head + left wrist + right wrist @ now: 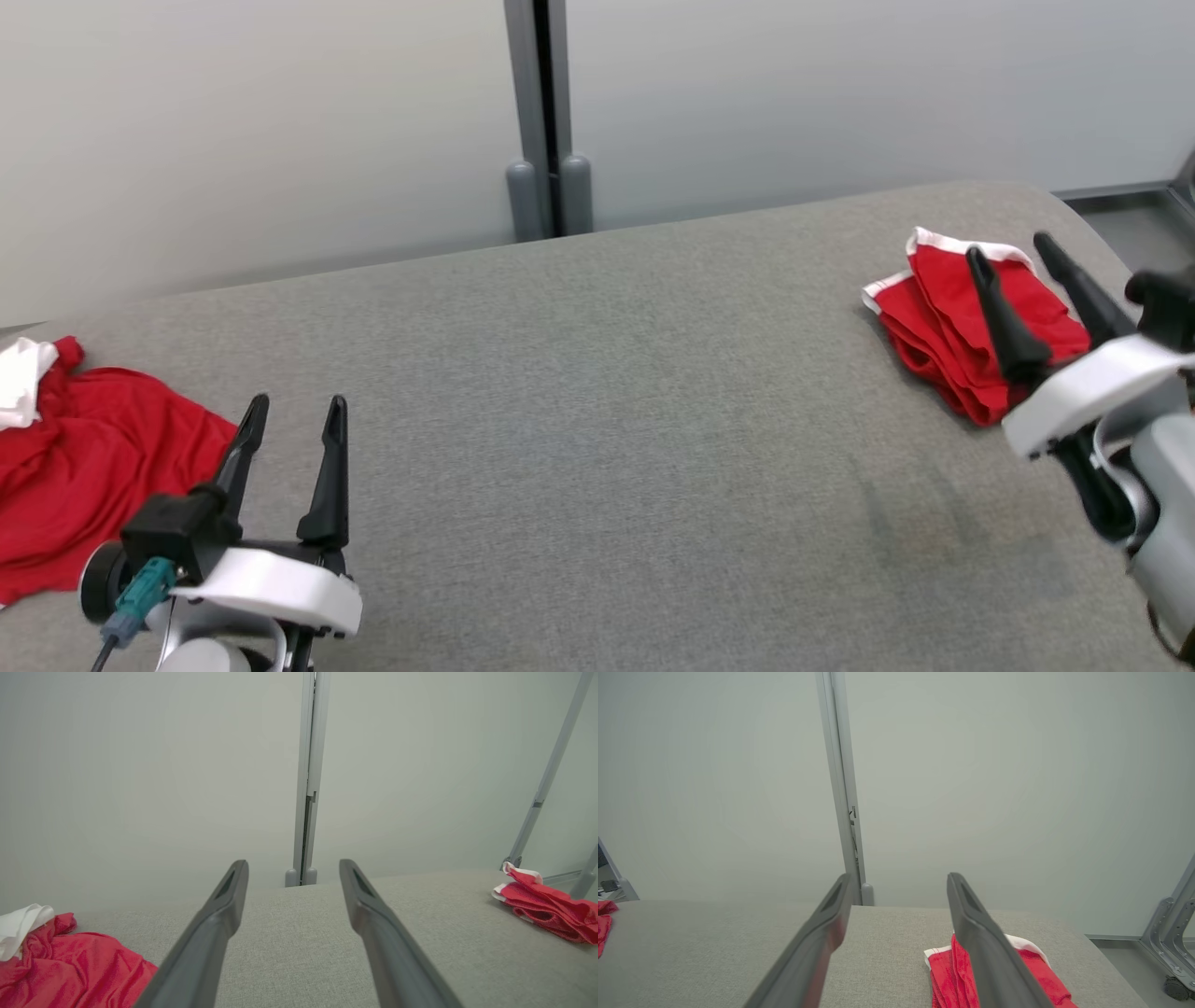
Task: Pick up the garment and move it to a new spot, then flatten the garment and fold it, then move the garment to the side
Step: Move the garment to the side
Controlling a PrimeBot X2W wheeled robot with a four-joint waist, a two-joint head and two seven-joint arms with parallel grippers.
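While both grippers stand wide open with nothing held between the fingers, the left gripper (pixel 298 403) is seen nearest, at the lower left of the head view, pointing out over the grey fabric-covered table (pixel 607 392). Just beside it, on its left, a crumpled red garment (pixel 84 457) is spread, with a white cloth (pixel 19 378) bunched at its far end; neither is touched. Farther off at the right, the right gripper (pixel 1008 247) is held over the folded red garment (pixel 934 313), white-trimmed, which lies near the table's rounded far right corner. In the right wrist view one finger is seen in front of the folds, but the fabric is not touched. The task is judged nearly done, the folded piece lying at the side. Two risks are seen. If the arm were drawn back low, a fingertip could be caught in a fold and the layers dragged open. If the stack were nudged outward, it could be slid over the rounded edge. Beyond the table a pale wall (pixel 280 121) is crossed by a grey post (pixel 549 112)
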